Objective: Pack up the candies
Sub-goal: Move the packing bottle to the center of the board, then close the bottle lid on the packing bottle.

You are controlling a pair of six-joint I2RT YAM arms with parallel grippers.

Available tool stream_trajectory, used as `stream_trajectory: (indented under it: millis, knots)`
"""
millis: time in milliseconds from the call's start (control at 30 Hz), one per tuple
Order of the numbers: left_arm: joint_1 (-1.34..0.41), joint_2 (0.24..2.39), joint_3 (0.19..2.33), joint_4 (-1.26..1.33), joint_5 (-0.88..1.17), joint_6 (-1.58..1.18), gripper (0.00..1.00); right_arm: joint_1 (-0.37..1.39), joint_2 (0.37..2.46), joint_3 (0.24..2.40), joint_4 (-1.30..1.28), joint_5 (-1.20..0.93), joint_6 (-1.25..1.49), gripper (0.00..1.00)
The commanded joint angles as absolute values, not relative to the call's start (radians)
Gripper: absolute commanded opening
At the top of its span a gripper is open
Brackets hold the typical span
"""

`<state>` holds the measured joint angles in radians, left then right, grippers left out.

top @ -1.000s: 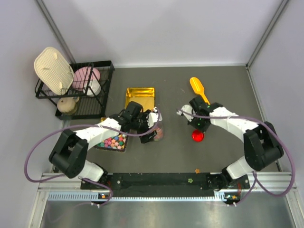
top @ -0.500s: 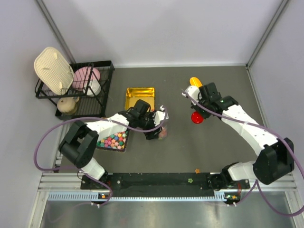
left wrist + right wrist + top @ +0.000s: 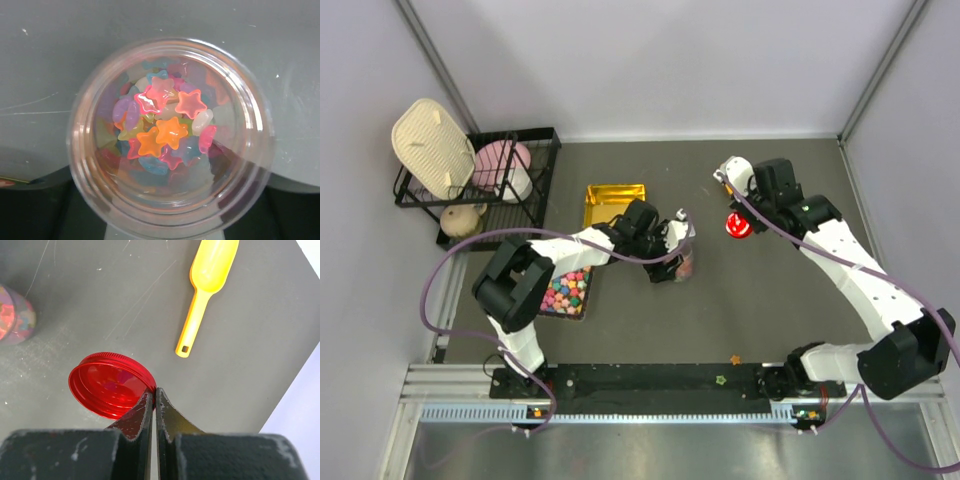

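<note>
Left jaws clasp the jar (image 3: 81, 150) with candies (image 3: 165, 135) heaped inside.

The left pincer (image 3: 676, 252) has narrowed from wide open to grip the clear jar (image 3: 685, 266) of star-shaped candies (image 3: 165, 131). It has shifted the jar across the counter (image 3: 620, 330) toward 3 o'clock. The right pincer (image 3: 154, 399), pinching the red lid (image 3: 107, 385) by its rim, has swung toward 12 o'clock. Its arm has stretched out and now covers the yellow scoop (image 3: 207, 287) in the overhead view.
</note>
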<state>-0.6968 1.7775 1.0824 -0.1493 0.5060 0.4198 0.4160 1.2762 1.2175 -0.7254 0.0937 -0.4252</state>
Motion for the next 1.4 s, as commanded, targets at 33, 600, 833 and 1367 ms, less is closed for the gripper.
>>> stream_trajectory:
  millis: [33, 600, 833, 1367]
  knots:
    - [-0.699, 1.754, 1.097, -0.136, 0.509, 0.411, 0.87, 0.408, 1.239, 1.262, -0.703, 0.114, -0.413, 0.0]
    - [-0.686, 1.456, 1.153, -0.481, 0.537, 0.52, 0.99, 0.408, 1.216, 1.301, -0.698, -0.069, -0.396, 0.0]
    - [-0.652, 1.414, 1.281, -0.555, 0.556, 0.508, 0.99, 0.448, 1.282, 1.38, -0.793, -0.29, -0.368, 0.0]
    - [-0.653, 1.416, 1.495, -0.552, 0.138, 0.885, 0.99, 0.463, 1.589, 1.742, -1.103, -0.564, -0.417, 0.0]
